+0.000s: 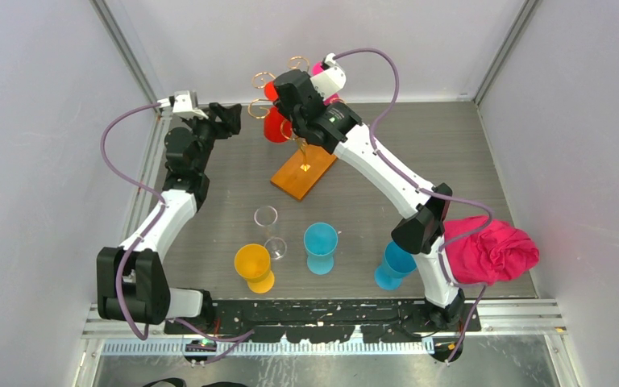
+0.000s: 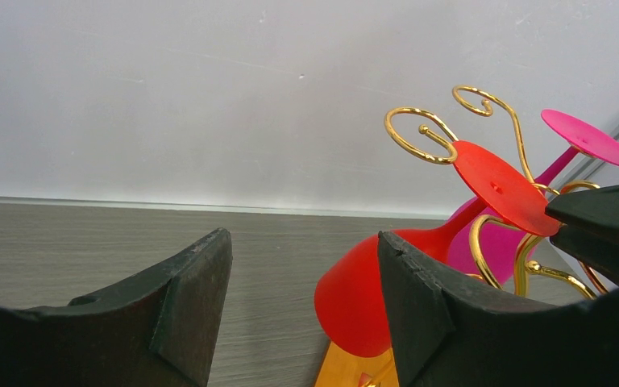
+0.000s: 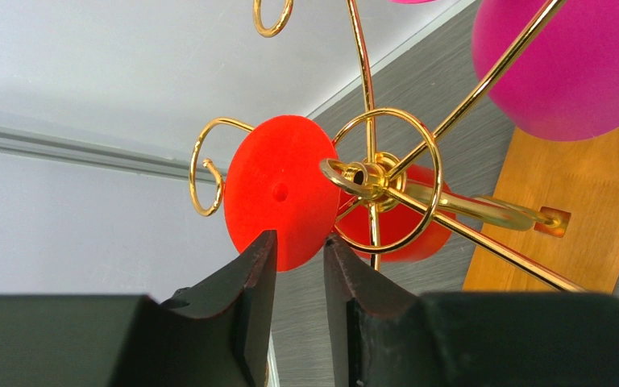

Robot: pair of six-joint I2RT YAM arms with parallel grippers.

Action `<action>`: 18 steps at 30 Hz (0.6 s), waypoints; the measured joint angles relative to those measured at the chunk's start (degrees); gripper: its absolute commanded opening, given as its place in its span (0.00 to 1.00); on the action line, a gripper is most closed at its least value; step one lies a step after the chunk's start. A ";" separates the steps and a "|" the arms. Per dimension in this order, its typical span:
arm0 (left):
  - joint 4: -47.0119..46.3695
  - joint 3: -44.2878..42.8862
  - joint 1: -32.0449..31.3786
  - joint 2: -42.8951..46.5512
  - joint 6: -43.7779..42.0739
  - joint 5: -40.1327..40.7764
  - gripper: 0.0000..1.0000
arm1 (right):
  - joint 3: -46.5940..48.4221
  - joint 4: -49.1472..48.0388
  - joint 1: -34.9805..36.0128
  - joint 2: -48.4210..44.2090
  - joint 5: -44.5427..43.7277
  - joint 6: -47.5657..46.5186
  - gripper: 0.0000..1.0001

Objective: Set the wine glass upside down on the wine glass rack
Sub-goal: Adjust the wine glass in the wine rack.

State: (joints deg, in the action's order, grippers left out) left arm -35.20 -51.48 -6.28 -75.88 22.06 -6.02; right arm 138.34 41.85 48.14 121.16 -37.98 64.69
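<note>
No text, label, brand, number or sign can be read in any view. The rack (image 1: 294,185) has nothing legible on its wooden base.

The grey wood-grain table (image 1: 467,153) carries the flat orange-brown rectangular wooden rack base (image 1: 302,171) at its far middle. Near the front stand a yellow plastic goblet (image 1: 253,266), a clear wine glass (image 1: 269,230), a teal plastic goblet (image 1: 321,246) and, further right, a blue plastic goblet (image 1: 391,266). A crumpled pink cloth (image 1: 488,250) lies at the near right.
</note>
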 measured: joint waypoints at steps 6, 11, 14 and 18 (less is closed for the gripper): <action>-0.26 0.00 0.00 -0.37 -0.02 0.00 0.67 | -0.02 -0.37 -0.28 0.09 0.13 0.15 0.26; -0.59 0.00 0.00 -0.48 -0.02 0.02 0.67 | -0.02 -0.81 -0.42 0.09 0.17 0.20 0.21; -1.05 0.00 0.00 -0.61 -0.02 0.02 0.67 | -0.02 -1.18 -0.68 0.09 0.20 0.22 0.21; -1.36 0.00 0.00 -0.81 -0.04 0.02 0.67 | -0.02 -1.53 -1.07 0.13 0.46 0.22 0.21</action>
State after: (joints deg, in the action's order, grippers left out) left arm -36.56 -51.48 -6.28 -76.69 22.02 -6.00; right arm 138.32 40.32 47.07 121.30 -37.52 64.90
